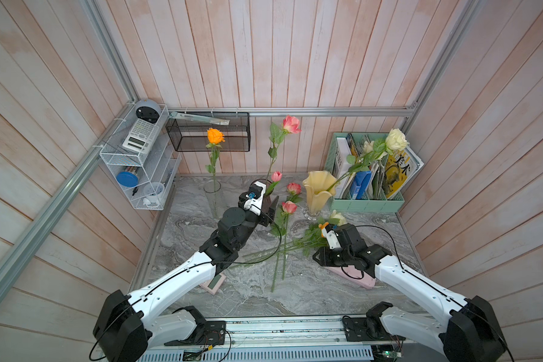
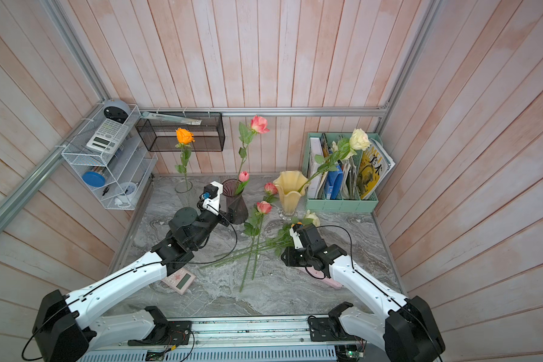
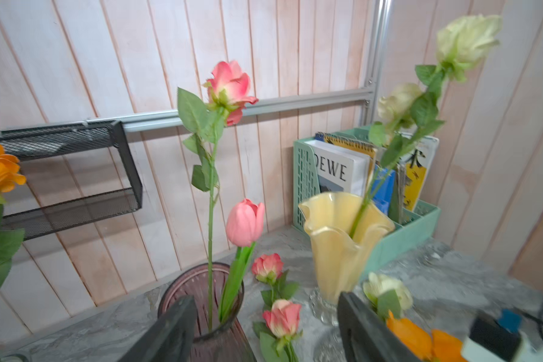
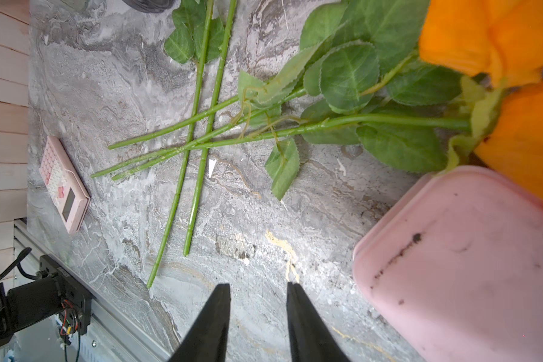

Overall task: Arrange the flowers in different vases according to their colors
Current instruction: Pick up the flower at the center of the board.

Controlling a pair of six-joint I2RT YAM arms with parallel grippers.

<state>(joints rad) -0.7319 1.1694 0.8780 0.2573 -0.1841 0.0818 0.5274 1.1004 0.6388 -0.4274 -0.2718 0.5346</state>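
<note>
The dark purple vase (image 2: 237,203) holds a tall pink rose (image 1: 291,124) and a pink tulip (image 1: 276,176). My left gripper (image 1: 271,211) stands open beside this vase with nothing in it; its fingers (image 3: 170,332) frame the vase's rim (image 3: 201,282). An orange rose (image 1: 215,135) stands in the clear cylinder (image 1: 213,191). The yellow ruffled vase (image 1: 318,191) holds cream roses (image 1: 396,140). On the table lie two pink roses (image 1: 289,207), a cream rose (image 1: 338,217) and orange blooms (image 4: 483,47), stems crossed. My right gripper (image 4: 258,284) hovers open over bare table, beside a pink case.
A pink calculator (image 1: 213,283) lies front left, partly under the left arm. A pink case (image 4: 467,266) lies under the right arm. A mint file holder (image 1: 367,200) stands back right. A black mesh basket (image 1: 207,131) and a white wire rack (image 1: 138,156) hang on the walls.
</note>
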